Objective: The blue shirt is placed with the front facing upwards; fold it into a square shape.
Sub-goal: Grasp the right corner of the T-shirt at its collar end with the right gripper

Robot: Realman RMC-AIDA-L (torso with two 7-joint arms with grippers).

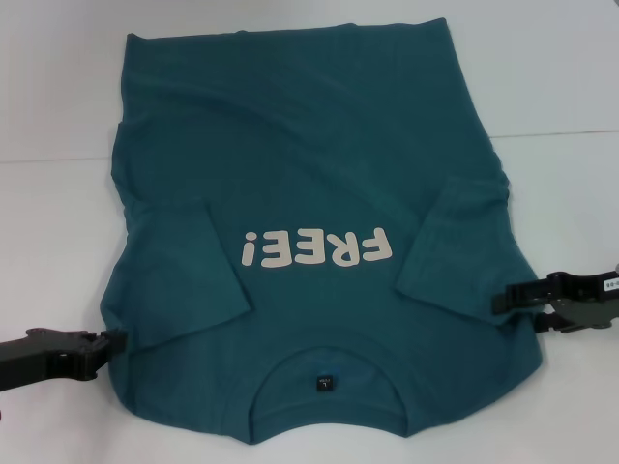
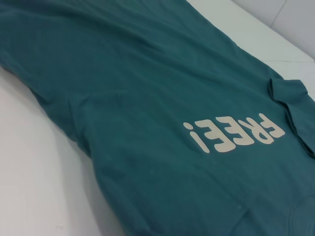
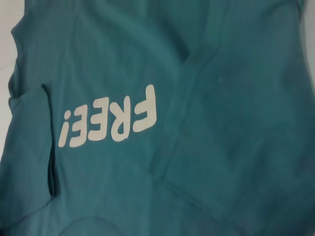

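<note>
The blue shirt (image 1: 309,145) lies flat, front up, on the white table (image 1: 48,242). Its collar is nearest me and its white "FREE!" lettering (image 1: 317,249) reads upside down. Both short sleeves are folded inward over the chest. A small dark neck label (image 1: 324,384) shows inside the collar. My left gripper (image 1: 114,343) sits low at the shirt's left shoulder edge, touching the cloth. At the right shoulder edge, my right gripper (image 1: 513,307) has its fingers apart beside the folded sleeve. The wrist views show only the shirt (image 2: 147,73) (image 3: 236,123), its lettering and some of the table, no fingers.
White table surface surrounds the shirt on every side, with a faint seam (image 1: 551,133) running across the far half. Nothing else lies on it.
</note>
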